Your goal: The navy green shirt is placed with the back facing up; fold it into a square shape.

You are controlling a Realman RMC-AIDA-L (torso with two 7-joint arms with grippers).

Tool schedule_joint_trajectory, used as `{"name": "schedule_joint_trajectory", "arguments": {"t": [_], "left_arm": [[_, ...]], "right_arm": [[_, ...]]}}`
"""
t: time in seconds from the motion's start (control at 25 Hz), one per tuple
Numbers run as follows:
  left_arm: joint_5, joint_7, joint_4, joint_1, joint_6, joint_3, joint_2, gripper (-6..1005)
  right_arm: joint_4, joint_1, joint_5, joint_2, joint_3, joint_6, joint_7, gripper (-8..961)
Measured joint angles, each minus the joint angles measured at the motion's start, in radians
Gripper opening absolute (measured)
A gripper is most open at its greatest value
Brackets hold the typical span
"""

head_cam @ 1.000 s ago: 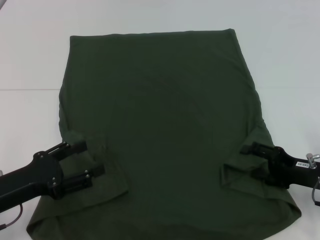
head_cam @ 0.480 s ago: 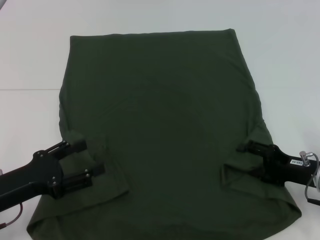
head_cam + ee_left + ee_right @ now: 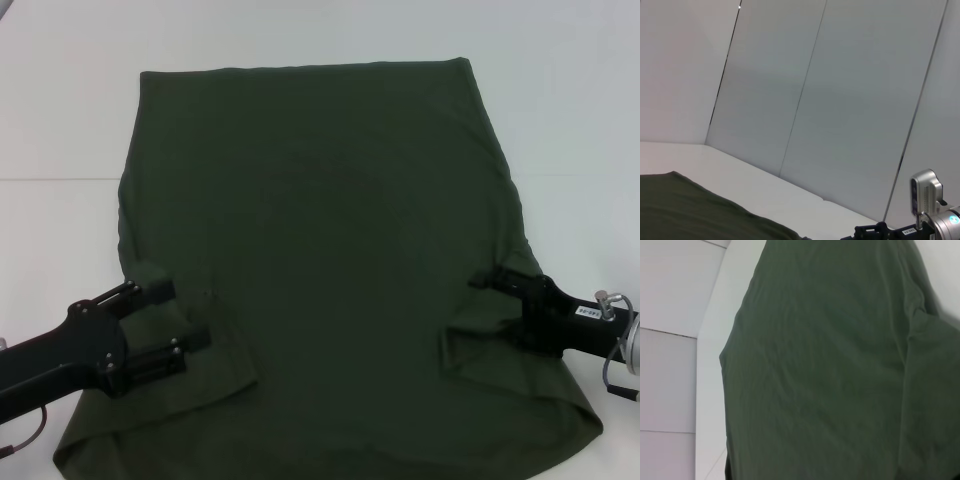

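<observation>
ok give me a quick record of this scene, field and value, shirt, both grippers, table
shirt: navy green shirt spread flat, back up, both sleeves folded in over the body
left gripper: left gripper at the shirt's near left sleeve, fingers spread over the fabric
right gripper: right gripper at the near right sleeve edge
table: white table, bare around the shirt's far and side edges
fold state: body not yet folded into a square

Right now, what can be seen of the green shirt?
The navy green shirt is plain dark olive, soft and matte, lying flat on the white table with its straight hem at the far edge. Both sleeves lie folded inward. The left gripper is held open above the left sleeve; the right gripper sits at the right sleeve.
</observation>
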Motion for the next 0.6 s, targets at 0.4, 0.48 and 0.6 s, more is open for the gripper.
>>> {"name": "schedule_joint_trajectory", "arguments": {"t": [0.4, 0.48, 0.6], "left_arm": [[0.000, 0.000, 0.000, 0.000, 0.003, 0.000, 0.000, 891], [0.000, 0.000, 0.000, 0.000, 0.005, 0.000, 0.000, 891], [0.000, 0.000, 0.000, 0.000, 0.007, 0.000, 0.000, 891]], "right_arm": [[0.011, -0.008, 0.001, 0.000, 0.004, 0.018, 0.004, 924], [0.013, -0.006, 0.002, 0.000, 0.004, 0.023, 0.003, 896], [0.016, -0.004, 0.002, 0.001, 0.005, 0.025, 0.001, 855]]}}
